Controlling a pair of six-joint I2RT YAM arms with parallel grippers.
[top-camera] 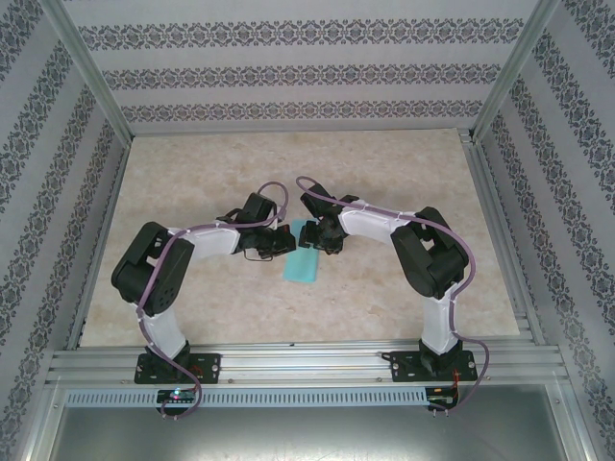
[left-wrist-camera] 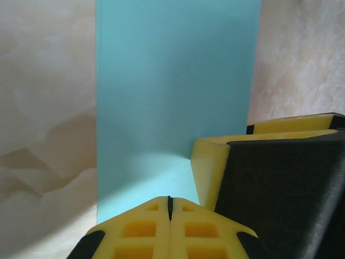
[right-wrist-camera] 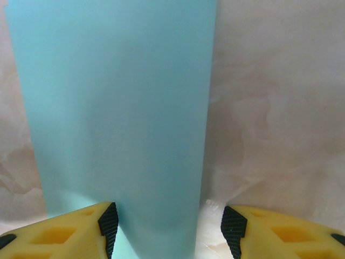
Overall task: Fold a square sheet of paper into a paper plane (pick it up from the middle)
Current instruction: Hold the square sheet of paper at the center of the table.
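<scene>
Top external view: a teal sheet of paper [top-camera: 303, 261] lies flat on the marbled table [top-camera: 404, 173] as a narrow oblong strip. The left gripper [top-camera: 285, 240] comes to the sheet from its left side, and the right gripper [top-camera: 322, 240] from its right side.

Left wrist view: the left gripper [left-wrist-camera: 168, 208] has its yellow fingers pressed together over the sheet of paper [left-wrist-camera: 172, 81]. Whether any paper is nipped between them cannot be told. One finger [left-wrist-camera: 207, 162] of the right gripper rests on the sheet just beside them.

Right wrist view: the right gripper [right-wrist-camera: 170, 221] has its jaws apart, straddling one long edge of the sheet of paper [right-wrist-camera: 113, 97].
</scene>
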